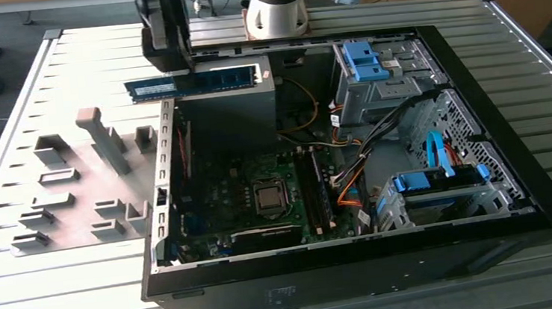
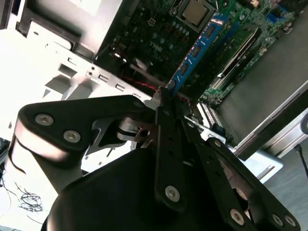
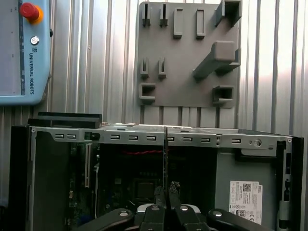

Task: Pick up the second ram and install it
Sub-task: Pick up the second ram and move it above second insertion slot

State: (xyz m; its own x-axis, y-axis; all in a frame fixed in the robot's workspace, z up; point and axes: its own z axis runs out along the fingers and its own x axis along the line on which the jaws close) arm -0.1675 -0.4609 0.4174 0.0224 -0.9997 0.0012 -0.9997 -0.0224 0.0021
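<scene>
My gripper point(image 1: 187, 72) hangs over the far left corner of the open computer case point(image 1: 520, 200), shut on the second ram point(image 1: 195, 83). The ram is a slim blue-green stick, held level and crosswise above the case's left wall. In the second wrist view the ram point(image 2: 197, 48) juts out from the gripper point(image 2: 166, 98) toward the motherboard point(image 2: 159, 29). It appears edge-on in the first wrist view, as a thin dark line point(image 3: 165, 154) rising from the gripper point(image 3: 166, 195). The long black memory slots point(image 1: 312, 192) lie beside the processor socket point(image 1: 271, 197), well below the ram.
A grey fixture plate point(image 1: 70, 195) with a tall grey post point(image 1: 104, 139) lies left of the case in the exterior view. Blue drive cages point(image 1: 368, 60) and orange cables point(image 1: 349, 185) fill the case's right half. The arm's base point(image 1: 278, 12) stands behind it. A teach pendant point(image 3: 24, 48) rests on the slatted table.
</scene>
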